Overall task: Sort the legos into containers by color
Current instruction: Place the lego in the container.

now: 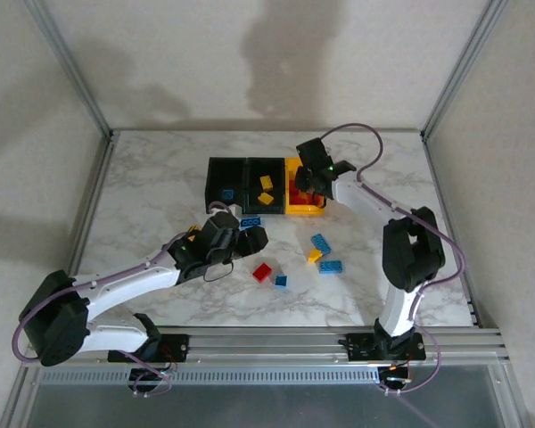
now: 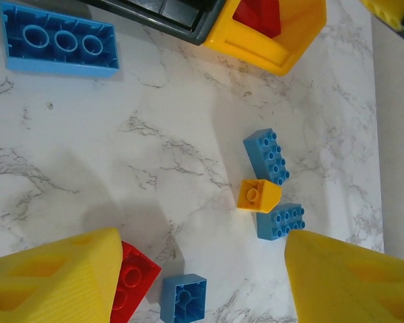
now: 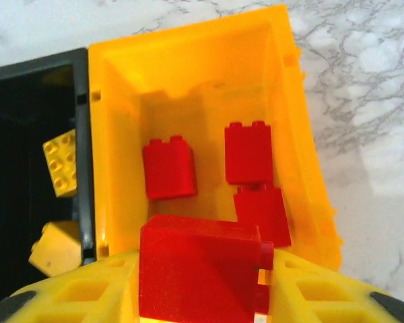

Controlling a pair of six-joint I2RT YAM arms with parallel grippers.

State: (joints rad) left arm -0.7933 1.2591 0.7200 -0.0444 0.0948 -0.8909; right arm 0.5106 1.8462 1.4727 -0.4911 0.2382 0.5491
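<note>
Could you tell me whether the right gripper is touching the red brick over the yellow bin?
Touching. The right wrist view shows the red brick clamped between the right gripper and its yellow fingers.

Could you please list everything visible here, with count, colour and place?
containers: three, two black and one yellow, joined row at the table's far side.
binned blue lego: one, blue, left black container.
binned yellow legos: two, yellow, middle black container.
binned red legos: three showing, red, yellow container.
loose legos: seven showing, four blue, one red, two yellow, table before the containers.
table: one, white marble.
left gripper: one, yellow fingers, open above loose legos.
right gripper: one, yellow fingers, shut on a fourth red lego over the yellow container.
</note>
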